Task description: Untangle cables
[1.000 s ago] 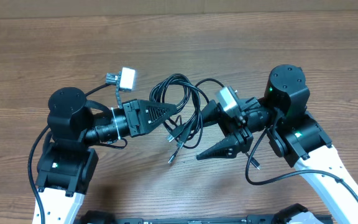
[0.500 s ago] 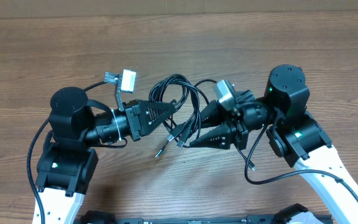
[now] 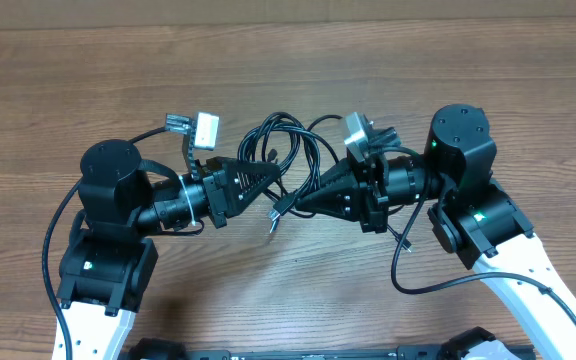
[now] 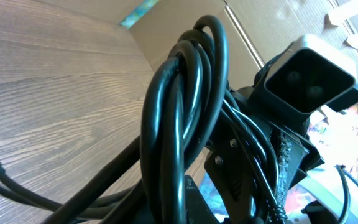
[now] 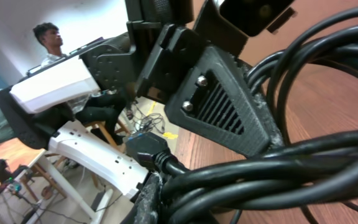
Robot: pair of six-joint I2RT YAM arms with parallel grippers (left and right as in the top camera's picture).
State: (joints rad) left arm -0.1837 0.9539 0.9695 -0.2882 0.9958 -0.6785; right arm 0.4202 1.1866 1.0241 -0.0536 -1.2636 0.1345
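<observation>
The cables (image 3: 286,142) form a looped black bundle held above the table between both arms, with loose plug ends (image 3: 276,214) hanging below. My left gripper (image 3: 280,181) points right and is shut on the bundle, whose strands (image 4: 180,106) rise straight out of its jaws in the left wrist view. Facing it from the right, my right gripper (image 3: 305,198) is shut on the same cables (image 5: 303,168), which press against its finger (image 5: 158,200). The two gripper tips nearly meet. In the right wrist view the left gripper's ribbed finger (image 5: 224,107) sits just behind the strands.
The wooden table (image 3: 88,90) spreads around both arms. A thicker black arm wire (image 3: 408,272) loops beside the right arm near the front. The right wrist's grey camera housing (image 4: 306,73) looms close behind the bundle.
My right gripper has swung up and left to the bundle and closed on it. The hanging plug ends have shifted under the bundle. The left gripper has stayed shut in place.
</observation>
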